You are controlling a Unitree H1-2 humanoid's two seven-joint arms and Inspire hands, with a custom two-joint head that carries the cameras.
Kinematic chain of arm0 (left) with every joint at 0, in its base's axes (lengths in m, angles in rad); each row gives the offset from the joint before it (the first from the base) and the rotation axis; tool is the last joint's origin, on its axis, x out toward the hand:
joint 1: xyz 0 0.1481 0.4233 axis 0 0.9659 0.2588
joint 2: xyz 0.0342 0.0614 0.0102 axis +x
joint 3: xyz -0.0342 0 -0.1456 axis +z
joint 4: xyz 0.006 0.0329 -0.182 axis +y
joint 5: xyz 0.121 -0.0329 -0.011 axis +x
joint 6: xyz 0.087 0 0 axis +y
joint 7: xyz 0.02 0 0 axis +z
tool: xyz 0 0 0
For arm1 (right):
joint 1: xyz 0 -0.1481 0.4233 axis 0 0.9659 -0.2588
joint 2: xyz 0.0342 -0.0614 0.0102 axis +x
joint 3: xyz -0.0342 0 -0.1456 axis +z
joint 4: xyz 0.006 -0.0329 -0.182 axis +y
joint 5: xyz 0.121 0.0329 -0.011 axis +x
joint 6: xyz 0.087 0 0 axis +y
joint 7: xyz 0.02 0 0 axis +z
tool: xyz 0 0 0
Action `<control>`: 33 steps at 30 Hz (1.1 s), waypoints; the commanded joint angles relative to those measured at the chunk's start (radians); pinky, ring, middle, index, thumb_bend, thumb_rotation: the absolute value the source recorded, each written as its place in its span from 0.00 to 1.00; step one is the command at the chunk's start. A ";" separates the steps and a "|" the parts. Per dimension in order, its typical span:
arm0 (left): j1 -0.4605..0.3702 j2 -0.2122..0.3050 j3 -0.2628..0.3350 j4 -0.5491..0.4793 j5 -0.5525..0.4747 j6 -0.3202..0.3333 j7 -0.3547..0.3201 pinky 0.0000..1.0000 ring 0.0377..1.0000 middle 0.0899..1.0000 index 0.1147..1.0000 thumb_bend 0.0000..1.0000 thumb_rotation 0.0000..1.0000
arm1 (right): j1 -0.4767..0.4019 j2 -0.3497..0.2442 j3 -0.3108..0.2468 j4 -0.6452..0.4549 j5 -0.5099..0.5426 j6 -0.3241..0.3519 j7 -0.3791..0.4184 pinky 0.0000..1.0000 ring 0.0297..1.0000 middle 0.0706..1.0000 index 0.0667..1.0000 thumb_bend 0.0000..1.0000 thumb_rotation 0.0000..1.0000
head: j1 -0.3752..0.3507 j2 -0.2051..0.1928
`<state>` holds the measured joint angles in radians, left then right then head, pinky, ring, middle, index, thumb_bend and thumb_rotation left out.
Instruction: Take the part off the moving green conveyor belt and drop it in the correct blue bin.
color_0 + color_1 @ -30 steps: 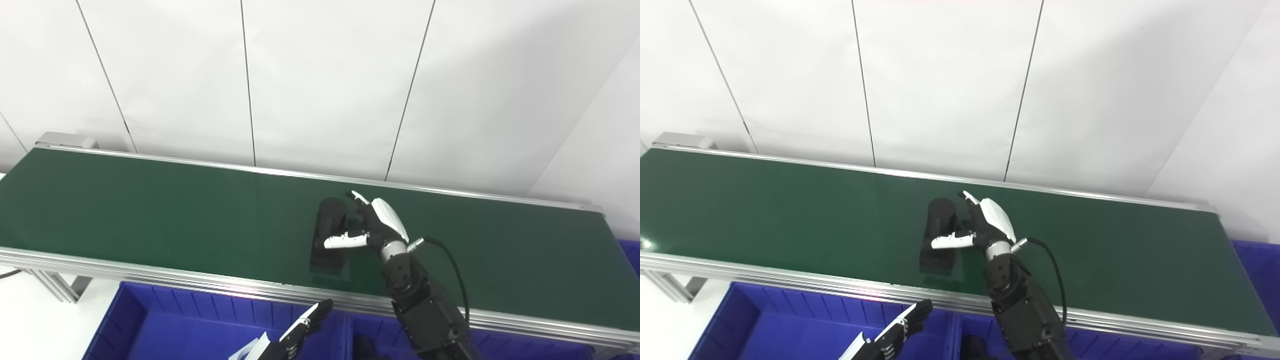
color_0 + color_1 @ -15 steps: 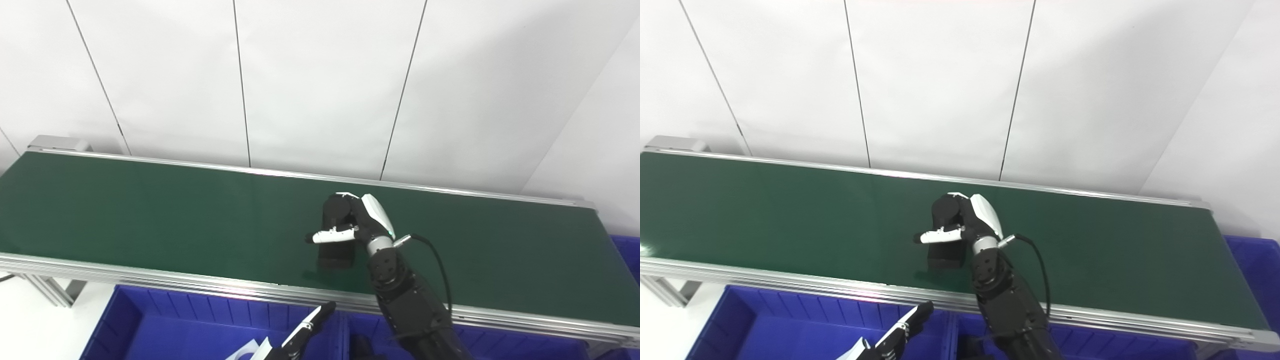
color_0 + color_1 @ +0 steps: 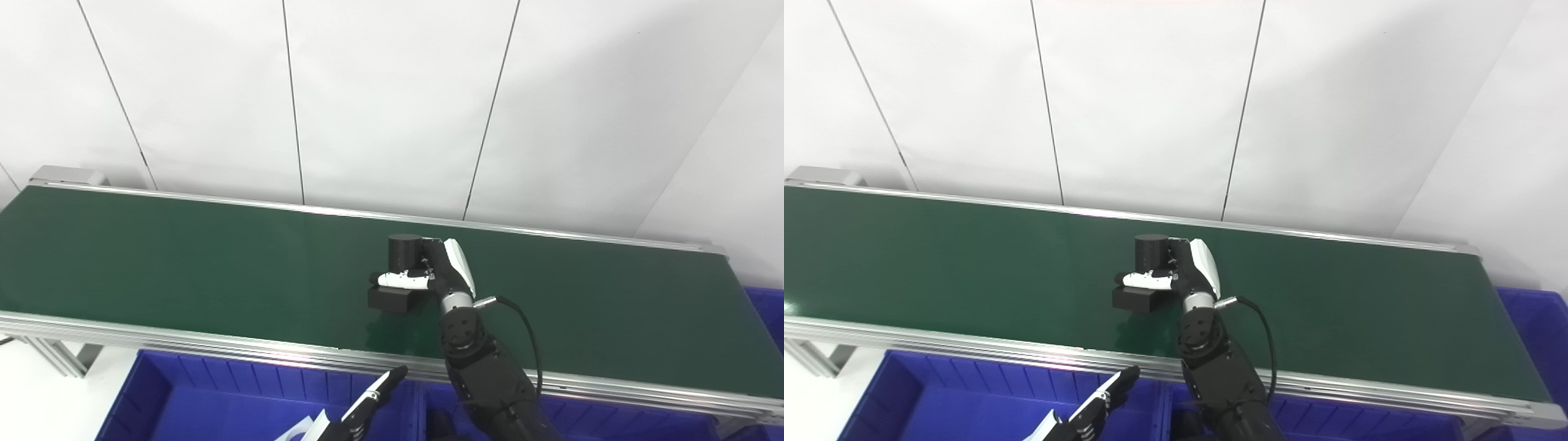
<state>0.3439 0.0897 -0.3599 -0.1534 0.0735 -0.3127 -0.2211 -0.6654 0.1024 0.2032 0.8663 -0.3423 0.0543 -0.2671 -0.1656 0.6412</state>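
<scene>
R hand [image 3: 442, 274] grips part [image 3: 401, 275] (above belt [image 3: 184, 257]).

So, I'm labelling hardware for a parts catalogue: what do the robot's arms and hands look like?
The right hand has black fingers, a white back shell and a white thumb. A silver wrist ring joins it to a chunky black forearm with a looping black cable. Only part of the left hand shows: black fingers edged white.

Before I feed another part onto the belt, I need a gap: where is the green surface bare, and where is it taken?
The conveyor belt is bare from its far left end up to the black part, and again to the right of the right hand out to the right end. The middle is crowded: that hand is shut on the part.
</scene>
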 commanded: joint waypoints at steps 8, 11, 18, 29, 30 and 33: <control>-0.030 0.012 0.022 0.026 -0.041 -0.061 -0.007 0.96 0.97 0.97 0.95 0.80 0.69 | 0.027 -0.014 -0.004 -0.060 -0.007 -0.145 -0.088 0.34 0.39 0.46 0.45 0.51 0.00 | -0.021 -0.004; -0.037 0.014 0.031 0.042 -0.049 -0.065 -0.007 0.96 0.97 0.96 0.94 0.80 0.69 | 0.079 -0.022 -0.015 -0.161 0.006 -0.137 -0.076 0.28 0.35 0.42 0.49 0.51 0.00 | -0.027 -0.002; -0.043 0.019 0.059 0.056 -0.063 -0.053 -0.005 0.92 0.95 0.95 0.93 0.83 0.72 | 0.240 -0.052 -0.041 -0.515 0.011 -0.046 -0.021 0.22 0.33 0.41 0.49 0.51 0.00 | -0.072 0.015; -0.058 0.029 0.090 0.000 -0.074 0.026 -0.003 0.90 0.94 0.95 0.94 0.79 0.70 | 0.595 -0.148 -0.089 -1.057 0.039 0.047 0.127 0.24 0.36 0.41 0.48 0.51 0.00 | -0.046 0.103; -0.058 0.028 0.091 -0.009 -0.072 0.038 -0.002 0.90 0.94 0.95 0.93 0.79 0.70 | 0.621 -0.157 -0.094 -1.080 0.042 0.044 0.135 0.25 0.36 0.41 0.48 0.51 0.00 | -0.046 0.103; -0.057 0.025 0.094 -0.048 -0.056 0.083 0.004 0.89 0.93 0.95 0.93 0.79 0.69 | 0.693 -0.192 -0.105 -1.160 0.042 0.061 0.170 0.28 0.37 0.42 0.48 0.51 0.00 | -0.003 0.148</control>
<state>0.2952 0.1217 -0.2669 -0.1619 0.0107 -0.2353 -0.2208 0.0411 -0.0832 0.1025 -0.2231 -0.3015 0.1171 -0.1154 -0.1690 0.7882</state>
